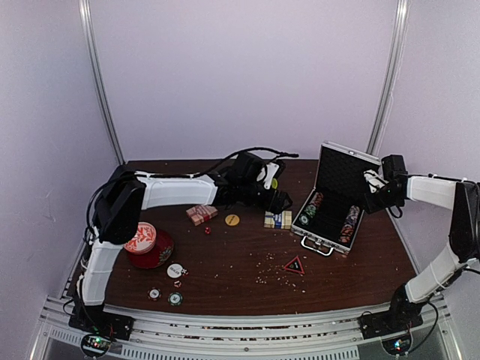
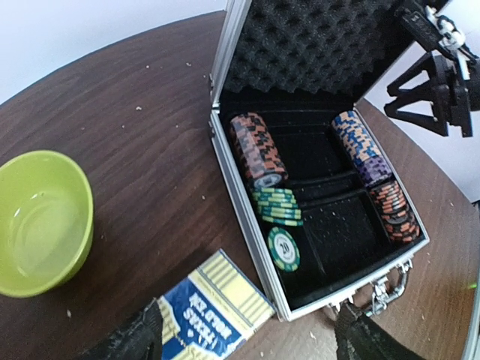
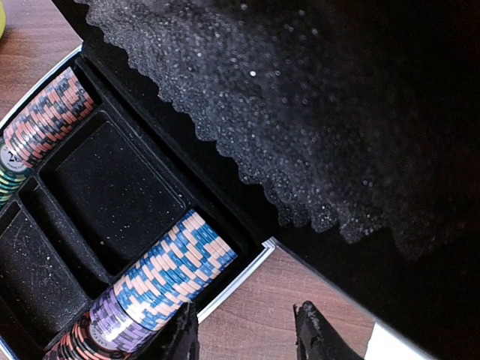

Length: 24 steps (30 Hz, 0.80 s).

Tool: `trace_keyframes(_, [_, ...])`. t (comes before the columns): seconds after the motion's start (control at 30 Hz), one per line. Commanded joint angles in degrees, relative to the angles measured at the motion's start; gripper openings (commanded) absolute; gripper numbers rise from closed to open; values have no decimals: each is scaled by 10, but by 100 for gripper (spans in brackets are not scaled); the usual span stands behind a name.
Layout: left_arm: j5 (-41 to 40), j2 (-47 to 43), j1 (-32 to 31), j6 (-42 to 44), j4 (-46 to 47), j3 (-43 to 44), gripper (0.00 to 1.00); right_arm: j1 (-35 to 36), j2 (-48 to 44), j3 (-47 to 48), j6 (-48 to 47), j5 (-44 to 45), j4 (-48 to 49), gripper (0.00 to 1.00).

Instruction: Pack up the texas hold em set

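The silver case [image 1: 328, 238] stands open at the right, lid [image 1: 345, 171] upright, with chip rows [image 2: 257, 151] in its black lining. A blue-and-yellow card deck [image 1: 277, 219] lies just left of the case. My left gripper [image 1: 279, 201] hovers over it, open; in the left wrist view the deck [image 2: 214, 311] lies between the spread fingertips [image 2: 136, 337], untouched. A red deck [image 1: 201, 214], a yellow button [image 1: 232, 220], a white button [image 1: 175, 271], two chips [image 1: 175, 298] and a tiny red die [image 1: 208, 230] lie on the table. My right gripper [image 3: 247, 337] is open and empty at the case's back right corner, beside the lid.
A red-and-white round tin [image 1: 146, 244] stands at the left by the left arm. A lime-green bowl [image 2: 41, 221] sits behind the deck, left of the case. A red triangle marker [image 1: 294, 265] and crumbs lie in front of the case.
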Motion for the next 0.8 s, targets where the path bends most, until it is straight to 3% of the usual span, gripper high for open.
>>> trace_keyframes(0.0, [15, 52, 2, 3, -8, 77, 81, -3, -24, -11, -10, -9, 18, 46])
trace_keyframes(0.3, [122, 148, 0, -27, 32, 159, 81, -3, -31, -23, -20, -12, 16, 48])
trace_keyframes(0.77, [185, 197, -20, -36, 32, 179, 81, -3, -1, -23, -40, 25, 4, 48])
